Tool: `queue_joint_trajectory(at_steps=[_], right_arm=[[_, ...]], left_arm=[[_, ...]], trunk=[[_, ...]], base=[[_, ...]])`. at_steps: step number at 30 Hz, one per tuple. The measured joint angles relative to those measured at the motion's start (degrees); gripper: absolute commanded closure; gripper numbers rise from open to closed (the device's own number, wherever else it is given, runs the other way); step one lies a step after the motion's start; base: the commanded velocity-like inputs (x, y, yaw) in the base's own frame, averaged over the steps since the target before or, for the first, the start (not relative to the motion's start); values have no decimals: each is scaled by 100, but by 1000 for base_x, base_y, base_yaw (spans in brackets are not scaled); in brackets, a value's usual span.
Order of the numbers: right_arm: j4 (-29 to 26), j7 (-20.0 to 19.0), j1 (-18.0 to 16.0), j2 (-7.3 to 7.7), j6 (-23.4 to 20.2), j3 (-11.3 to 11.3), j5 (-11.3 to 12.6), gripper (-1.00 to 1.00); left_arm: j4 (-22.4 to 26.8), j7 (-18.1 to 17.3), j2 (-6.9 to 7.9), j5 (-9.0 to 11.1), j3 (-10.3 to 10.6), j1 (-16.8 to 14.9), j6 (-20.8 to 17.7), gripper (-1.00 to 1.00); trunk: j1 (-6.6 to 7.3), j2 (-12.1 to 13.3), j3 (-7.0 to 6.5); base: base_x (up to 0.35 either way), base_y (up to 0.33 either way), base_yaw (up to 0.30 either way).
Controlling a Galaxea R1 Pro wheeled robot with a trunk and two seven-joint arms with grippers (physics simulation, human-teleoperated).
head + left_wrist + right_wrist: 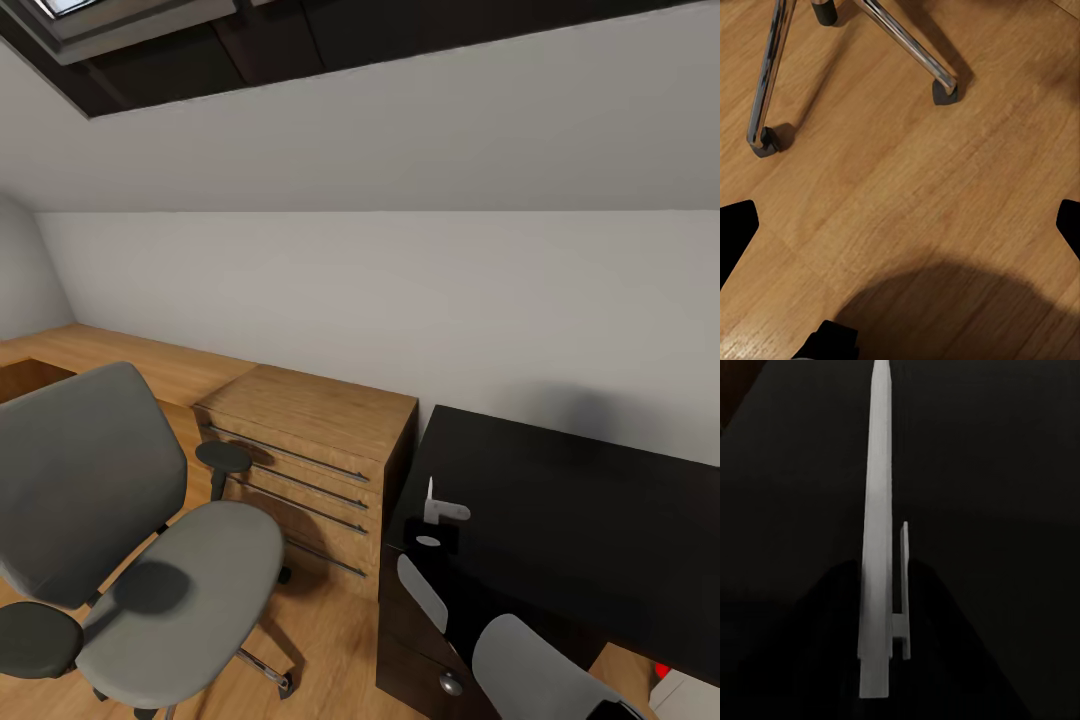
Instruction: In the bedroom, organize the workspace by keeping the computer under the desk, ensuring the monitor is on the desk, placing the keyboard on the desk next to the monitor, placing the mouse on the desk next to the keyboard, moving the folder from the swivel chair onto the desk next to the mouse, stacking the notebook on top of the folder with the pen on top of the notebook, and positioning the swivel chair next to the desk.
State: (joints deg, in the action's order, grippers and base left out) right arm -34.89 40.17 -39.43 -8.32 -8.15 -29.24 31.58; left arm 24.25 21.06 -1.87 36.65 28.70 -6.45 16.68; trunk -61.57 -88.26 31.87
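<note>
The grey swivel chair (pixel 190 580) stands on the wood floor at the left, turned toward me, its dark armrests to either side. The glossy black desk (pixel 600 520) fills the lower right. My right gripper (pixel 432 522) hovers over the desk's left end, shut on the thin white pen (pixel 430 497), which sticks up from it. In the right wrist view the pen (pixel 879 547) and its clip run lengthwise over the black desktop (pixel 1005 472). My left gripper (pixel 900 225) is open above the floor, close to the chair's chrome legs (pixel 907 49) and casters (pixel 943 91).
A light wooden drawer cabinet (pixel 310 450) stands against the wall between chair and desk. The desk's black drawer unit (pixel 420 650) sits below my right arm. A low wooden ledge (pixel 120 355) runs along the sloped wall at left.
</note>
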Motion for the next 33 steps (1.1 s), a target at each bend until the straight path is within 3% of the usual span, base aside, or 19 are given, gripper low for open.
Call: queue_joint_trajectory(at_steps=[33], right_arm=[[40,19,1,9,15,5,42,100]], left_arm=[[1,0,-1,-1,0,0,0,-100]], trunk=[[43,79,-35]], base=[[0,0,0]])
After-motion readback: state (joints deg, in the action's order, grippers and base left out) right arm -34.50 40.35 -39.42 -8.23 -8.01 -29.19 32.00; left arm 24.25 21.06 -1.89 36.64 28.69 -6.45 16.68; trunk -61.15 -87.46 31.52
